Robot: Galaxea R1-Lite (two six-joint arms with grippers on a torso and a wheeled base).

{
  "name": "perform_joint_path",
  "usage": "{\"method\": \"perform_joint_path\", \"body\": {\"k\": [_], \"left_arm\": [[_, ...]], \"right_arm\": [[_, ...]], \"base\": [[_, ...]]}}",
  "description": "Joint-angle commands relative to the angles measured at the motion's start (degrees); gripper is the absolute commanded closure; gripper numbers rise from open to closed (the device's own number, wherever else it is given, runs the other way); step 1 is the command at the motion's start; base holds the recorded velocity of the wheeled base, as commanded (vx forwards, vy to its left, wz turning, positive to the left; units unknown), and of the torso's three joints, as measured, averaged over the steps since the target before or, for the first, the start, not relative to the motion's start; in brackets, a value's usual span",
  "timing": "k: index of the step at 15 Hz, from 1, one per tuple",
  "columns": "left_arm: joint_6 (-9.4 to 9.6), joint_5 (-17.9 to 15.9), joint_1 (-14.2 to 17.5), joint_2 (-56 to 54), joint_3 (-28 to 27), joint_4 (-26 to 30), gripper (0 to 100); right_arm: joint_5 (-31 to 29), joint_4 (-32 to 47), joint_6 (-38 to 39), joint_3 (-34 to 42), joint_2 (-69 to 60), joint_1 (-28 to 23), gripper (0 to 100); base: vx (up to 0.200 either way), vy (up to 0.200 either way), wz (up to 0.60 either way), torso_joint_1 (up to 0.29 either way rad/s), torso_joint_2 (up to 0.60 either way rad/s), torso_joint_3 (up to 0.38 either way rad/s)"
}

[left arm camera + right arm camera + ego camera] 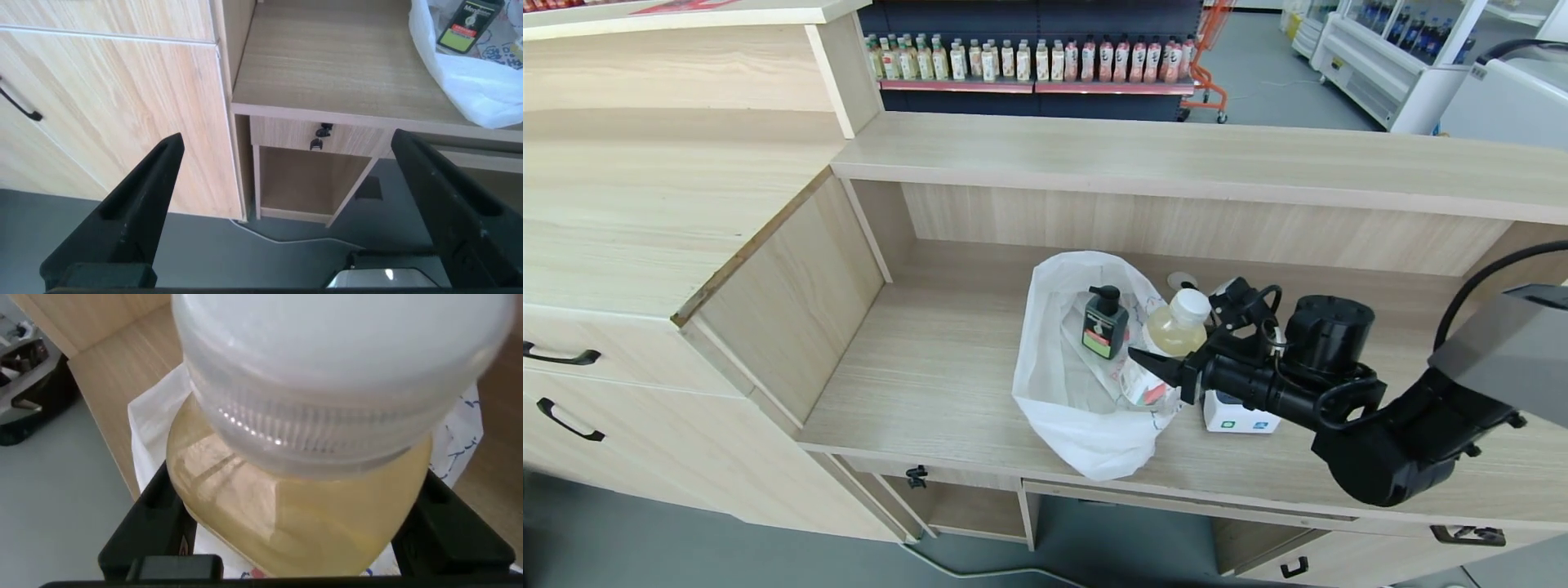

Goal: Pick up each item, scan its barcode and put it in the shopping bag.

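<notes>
Black and bare, the left gripper (286,216) hangs in front of the wooden counter (931,367), higher than its top. Its two fingers are spread wide with nothing between them. The right arm stretches across the counter from the right, its wrist level and pointing left. The right gripper (1180,347) is clamped on one juice bottle (1176,327) with pale yellow liquid and a white cap, a finger on each side of the body. The bottle hangs tilted over the right rim of the one white shopping bag (1062,408), which lies open on the counter. One dark pump bottle (1104,327) stands inside the bag. One white scanner box (1237,412) sits just right of the bag, under the arm. Far behind, a shop shelf (1029,61) carries a row of drinks.
</notes>
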Motion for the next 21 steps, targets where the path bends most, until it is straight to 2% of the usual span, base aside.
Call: {"method": "perform_joint_path", "body": {"k": [1, 7, 15, 16, 21], "left_arm": [[0.00, 0.01, -0.02, -0.02, 0.00, -0.02, 0], [-0.09, 0.01, -0.02, -0.02, 0.00, -0.02, 0], [-0.09, 0.01, -0.02, -0.02, 0.00, -0.02, 0], [-0.09, 0.01, -0.02, -0.02, 0.00, -0.02, 0], [0.00, 0.01, -0.02, -0.02, 0.00, -0.02, 0]], "right_arm": [[0.16, -0.47, -0.42, -2.56, 4.22, 0.25, 100], [-0.36, -0.65, -3.76, -8.45, 10.37, 0.51, 100], [-0.10, -0.47, -5.87, -10.21, 12.83, 0.78, 100], [0.08, -0.47, -5.78, -10.38, 12.66, 1.13, 0], [0.25, -0.39, -7.80, -9.59, 7.91, 2.62, 0]], "base": [[0.000, 0.000, 0.00, 0.000, 0.00, 0.000], [0.000, 0.000, 0.00, 0.000, 0.00, 0.000], [0.000, 0.000, 0.00, 0.000, 0.00, 0.000], [0.000, 0.000, 0.00, 0.000, 0.00, 0.000], [0.000, 0.000, 0.00, 0.000, 0.00, 0.000]]}}
